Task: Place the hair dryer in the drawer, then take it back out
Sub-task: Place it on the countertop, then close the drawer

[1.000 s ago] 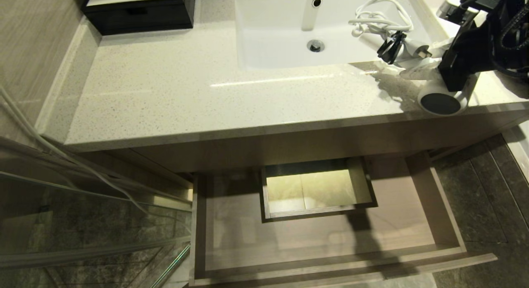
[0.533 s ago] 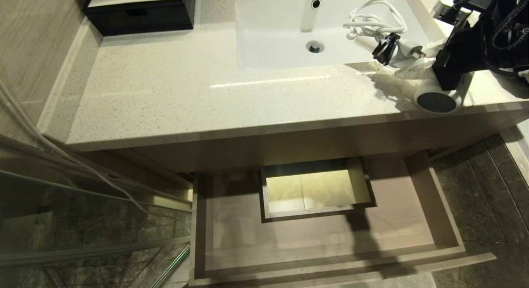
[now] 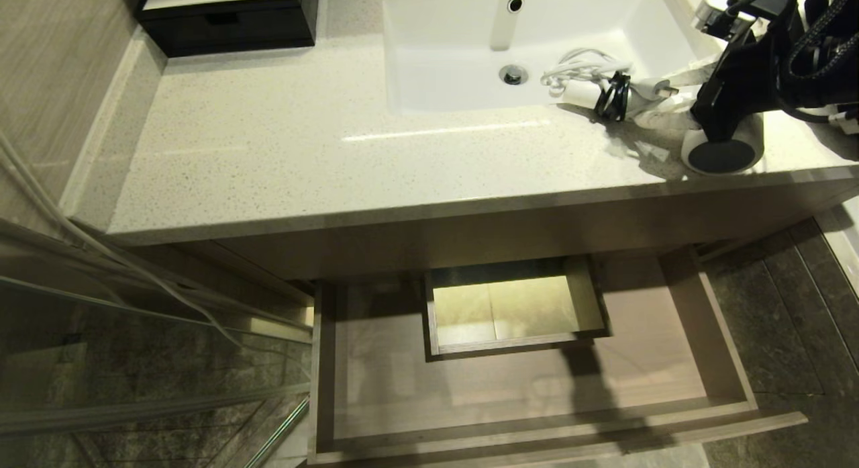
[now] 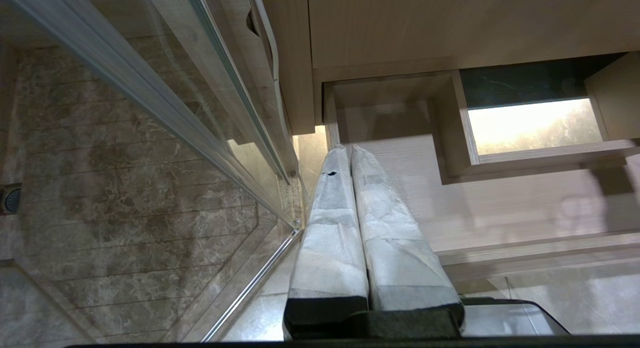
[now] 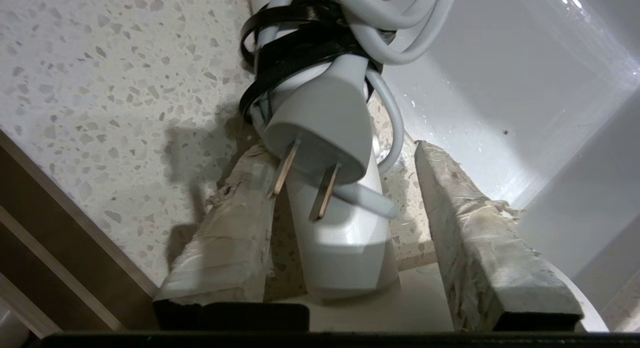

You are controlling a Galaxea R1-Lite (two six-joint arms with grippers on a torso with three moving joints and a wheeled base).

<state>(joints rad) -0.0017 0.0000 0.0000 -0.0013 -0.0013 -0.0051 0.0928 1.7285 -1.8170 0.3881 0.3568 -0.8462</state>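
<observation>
On the desk (image 3: 282, 152) beside the sink (image 3: 436, 45), the hair dryer (image 3: 723, 152) now lies released; the right gripper (image 5: 345, 183) has spread its jaws around its handle. Below, the drawer (image 3: 711, 334) stands open and bare, suggesting the retrieval is done. Left gripper (image 4: 345, 153) hangs parked, jaws together.

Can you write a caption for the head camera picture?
Right gripper over the hair dryer on the countertop, drawer open below.

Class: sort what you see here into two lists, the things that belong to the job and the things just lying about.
Job: hair dryer, lying on the counter edge; open drawer; right gripper, jaws apart around the dryer's handle.

Lying about: sink; black box; glass panel.
</observation>
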